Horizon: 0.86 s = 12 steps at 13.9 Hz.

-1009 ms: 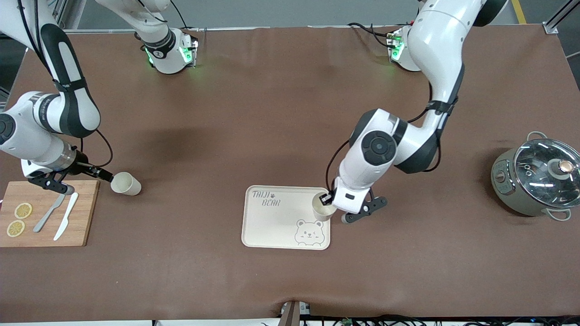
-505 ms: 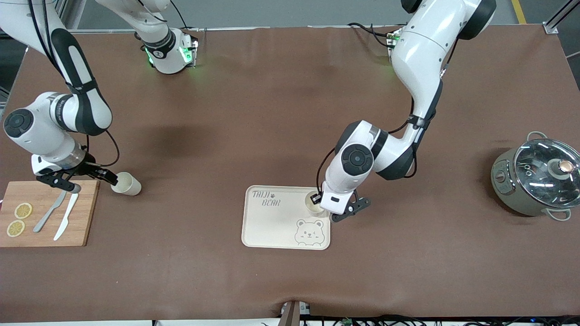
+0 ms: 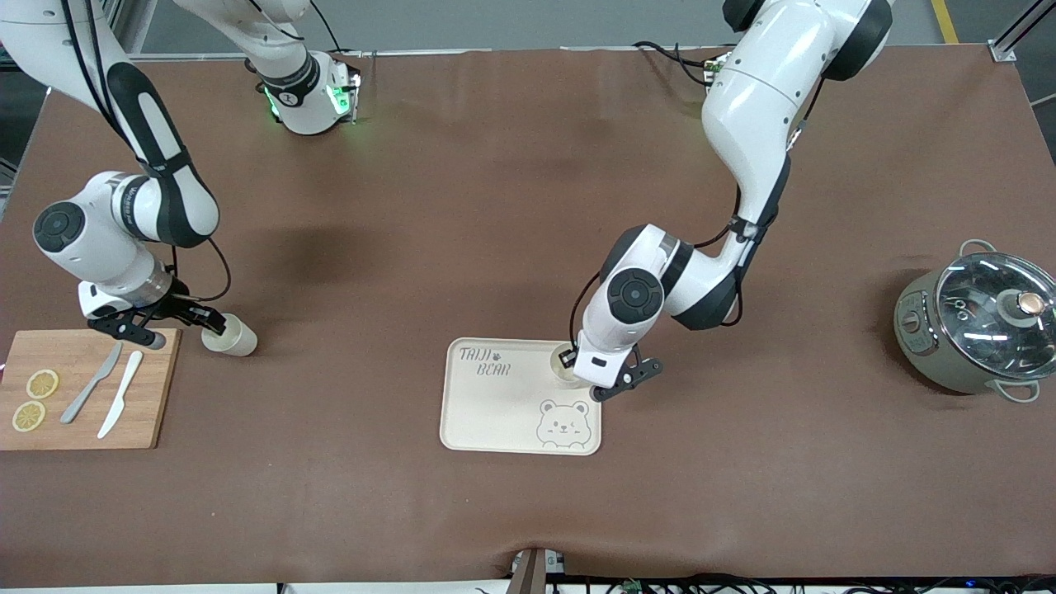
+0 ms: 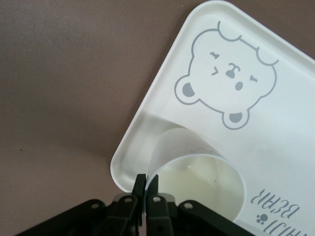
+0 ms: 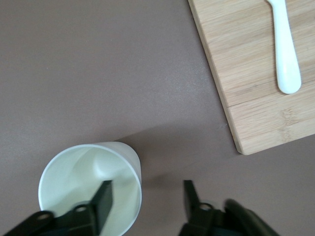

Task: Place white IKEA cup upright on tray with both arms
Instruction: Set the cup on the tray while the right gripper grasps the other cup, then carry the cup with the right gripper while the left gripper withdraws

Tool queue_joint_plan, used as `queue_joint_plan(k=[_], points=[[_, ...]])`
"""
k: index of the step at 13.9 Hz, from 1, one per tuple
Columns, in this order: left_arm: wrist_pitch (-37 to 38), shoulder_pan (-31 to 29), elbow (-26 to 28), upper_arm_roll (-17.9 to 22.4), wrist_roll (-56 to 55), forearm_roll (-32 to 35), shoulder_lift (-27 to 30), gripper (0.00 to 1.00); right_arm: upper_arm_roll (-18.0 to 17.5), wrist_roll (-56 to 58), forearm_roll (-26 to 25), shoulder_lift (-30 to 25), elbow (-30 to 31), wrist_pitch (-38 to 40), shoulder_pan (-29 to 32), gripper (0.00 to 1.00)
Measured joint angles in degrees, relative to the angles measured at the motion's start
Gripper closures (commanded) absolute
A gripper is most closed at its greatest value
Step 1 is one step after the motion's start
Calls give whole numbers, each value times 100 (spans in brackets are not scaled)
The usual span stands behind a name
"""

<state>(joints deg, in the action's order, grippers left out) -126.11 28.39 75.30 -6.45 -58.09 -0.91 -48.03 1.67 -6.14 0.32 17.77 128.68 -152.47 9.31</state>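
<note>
Now the left gripper is down at the tray, at the corner toward the left arm's end of the table and farther from the front camera; its fingers are pinched tight on the rim of a white cup, one inside the wall and one outside; that cup stands upright on the tray, just beside the bear face and farther from the front camera than it; the grey lettering lies toward the right arm's end of the tray.

Meanwhile the right gripper is at a second white cup, which stands upright on the brown table beside the wooden cutting board, well apart from the tray; its fingers are spread, one reaching inside the cup's mouth and the other outside the wall, not pressed together.

On the board lie two lemon slices, a grey knife and a white knife; a lidded pot sits at the left arm's end of the table.
</note>
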Motion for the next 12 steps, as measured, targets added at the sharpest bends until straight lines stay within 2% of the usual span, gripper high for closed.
queue_joint_plan(k=[1,5,7,8,12], points=[[-18,-9,-9,6,0,0,-1,0,-4,1,0,4,0,-2,0,65],[-160,-33,-128,51,13,32,43,0,-31,26,0,4,1,-3,0,86],[-153,-70,-213,85,20,189,235,0,-40,84,0,5,1,-7,0,92],[-101,-112,-232,100,19,220,398,0,-41,99,0,5,1,-12,0,100],[732,-556,-281,138,551,443,1261,0,-91,215,2,-41,-32,-11,-1,100]])
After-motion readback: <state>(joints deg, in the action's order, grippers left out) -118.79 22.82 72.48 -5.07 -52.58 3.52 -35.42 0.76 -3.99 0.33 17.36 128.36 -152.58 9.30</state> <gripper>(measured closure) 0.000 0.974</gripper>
